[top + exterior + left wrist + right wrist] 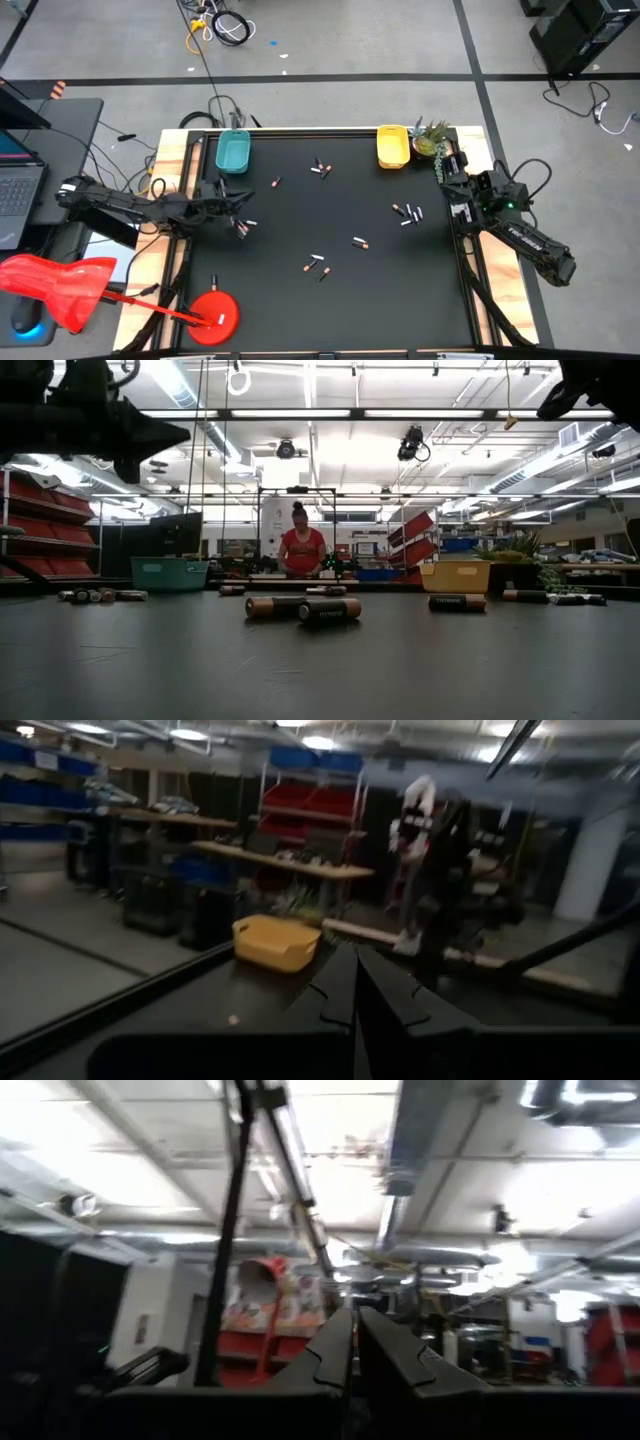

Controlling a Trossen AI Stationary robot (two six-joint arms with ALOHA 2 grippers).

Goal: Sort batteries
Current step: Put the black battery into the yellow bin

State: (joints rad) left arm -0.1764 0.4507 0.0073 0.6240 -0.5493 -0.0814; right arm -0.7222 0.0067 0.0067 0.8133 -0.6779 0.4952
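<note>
Several batteries lie flat and scattered on the black mat (300,215): a pair (320,168) at the far middle, a cluster (407,212) at the right, others (315,263) near the middle and some (244,226) at the left. In the low view two batteries (303,607) lie on their sides up front. A teal tray (233,152) and a yellow tray (392,146) stand at the far edge. My left gripper (355,982) is shut and hovers over the mat's left side (240,205), holding nothing. My right gripper (355,1330) is shut and raised at the right edge (450,172), tilted toward the ceiling.
A small plant (430,138) stands beside the yellow tray. A red disc with a stick (213,312) sits at the near left corner. A person in red (303,550) stands in the room beyond the table's far edge. Open mat lies between the battery groups.
</note>
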